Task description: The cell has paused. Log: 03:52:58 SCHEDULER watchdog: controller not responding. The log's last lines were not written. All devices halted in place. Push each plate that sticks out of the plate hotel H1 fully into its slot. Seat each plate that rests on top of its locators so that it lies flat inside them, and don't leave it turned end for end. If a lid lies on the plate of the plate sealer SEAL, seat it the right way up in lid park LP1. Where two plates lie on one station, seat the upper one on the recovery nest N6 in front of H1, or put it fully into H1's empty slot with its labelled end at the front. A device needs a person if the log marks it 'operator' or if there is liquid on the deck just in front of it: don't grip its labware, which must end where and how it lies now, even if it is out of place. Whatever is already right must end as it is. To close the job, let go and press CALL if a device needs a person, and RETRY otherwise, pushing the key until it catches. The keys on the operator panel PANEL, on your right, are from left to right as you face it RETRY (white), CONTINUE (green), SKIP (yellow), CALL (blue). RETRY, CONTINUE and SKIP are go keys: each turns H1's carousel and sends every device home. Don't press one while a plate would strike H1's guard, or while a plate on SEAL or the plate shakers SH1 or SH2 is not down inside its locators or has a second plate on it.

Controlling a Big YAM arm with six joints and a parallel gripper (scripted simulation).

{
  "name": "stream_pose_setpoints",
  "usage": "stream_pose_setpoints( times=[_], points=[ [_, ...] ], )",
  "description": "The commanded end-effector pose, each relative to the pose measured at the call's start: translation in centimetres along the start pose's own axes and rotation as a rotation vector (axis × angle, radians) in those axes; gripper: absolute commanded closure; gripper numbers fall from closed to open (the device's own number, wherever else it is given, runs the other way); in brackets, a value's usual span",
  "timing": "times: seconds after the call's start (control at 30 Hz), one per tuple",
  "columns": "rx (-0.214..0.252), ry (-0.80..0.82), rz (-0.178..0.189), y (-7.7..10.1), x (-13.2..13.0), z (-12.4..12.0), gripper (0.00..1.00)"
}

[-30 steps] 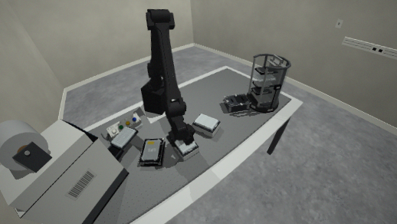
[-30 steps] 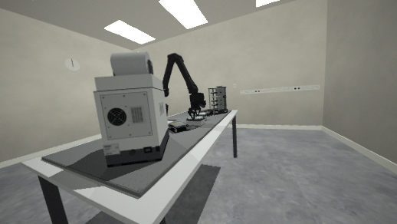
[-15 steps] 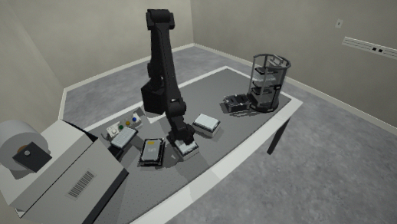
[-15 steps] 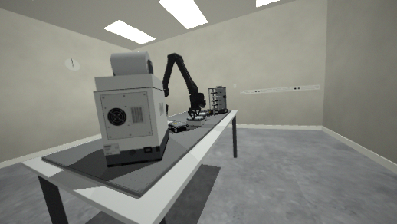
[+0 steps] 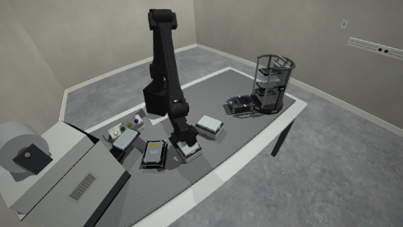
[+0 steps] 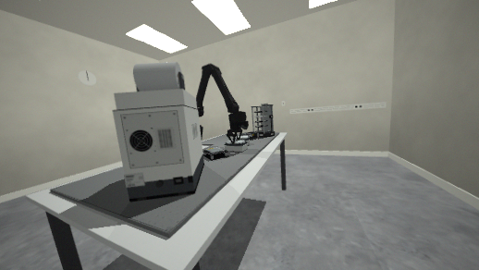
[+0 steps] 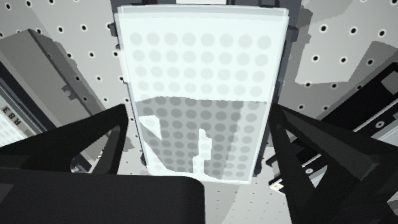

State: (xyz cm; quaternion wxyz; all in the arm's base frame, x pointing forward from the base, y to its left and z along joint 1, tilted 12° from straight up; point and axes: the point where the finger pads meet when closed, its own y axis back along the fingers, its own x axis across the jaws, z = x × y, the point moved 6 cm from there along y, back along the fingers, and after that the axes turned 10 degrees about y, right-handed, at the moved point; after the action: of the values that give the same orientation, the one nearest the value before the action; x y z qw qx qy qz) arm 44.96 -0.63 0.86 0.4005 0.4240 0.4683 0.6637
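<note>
My gripper (image 5: pixel 187 144) is open and hangs just above a clear well plate (image 5: pixel 190 150) on a station near the table's front edge. In the wrist view the plate (image 7: pixel 200 95) fills the middle, and my gripper (image 7: pixel 198 111) has one finger on each long side, apart from it. Dark locators show along the plate's edges. A second plate (image 5: pixel 210 126) sits on the neighbouring station. The plate hotel H1 (image 5: pixel 272 83) stands at the far right with the dark nest N6 (image 5: pixel 241 104) in front. The sealer SEAL (image 5: pixel 58 175) has a plate (image 5: pixel 125 138) on its tray. The side view shows my gripper (image 6: pixel 236 135) low over the deck.
A dark-framed lid park with a labelled piece (image 5: pixel 154 152) lies left of my gripper. The operator panel (image 5: pixel 126 125) with its coloured keys sits behind the sealer's tray. The arm's base (image 5: pixel 157 99) stands mid-table. The table's front edge is close to the plate.
</note>
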Motion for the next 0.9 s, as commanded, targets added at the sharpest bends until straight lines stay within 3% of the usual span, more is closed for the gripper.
stream_pose_setpoints(
  times=[0.0, 0.33, 0.47, 0.6, 0.87],
  points=[
    [-0.039, 0.008, -0.020, 2.7, -0.7, 1.3, 0.00],
    [-0.053, 0.012, -0.025, 5.8, -0.5, 2.0, 0.00],
    [-0.050, 0.013, -0.023, 6.3, -0.3, 1.8, 0.00],
    [-0.026, 0.006, -0.012, 5.0, 0.1, 1.1, 0.00],
    [-0.026, 0.006, -0.012, 5.0, 0.1, 1.1, 0.00]
  ],
)
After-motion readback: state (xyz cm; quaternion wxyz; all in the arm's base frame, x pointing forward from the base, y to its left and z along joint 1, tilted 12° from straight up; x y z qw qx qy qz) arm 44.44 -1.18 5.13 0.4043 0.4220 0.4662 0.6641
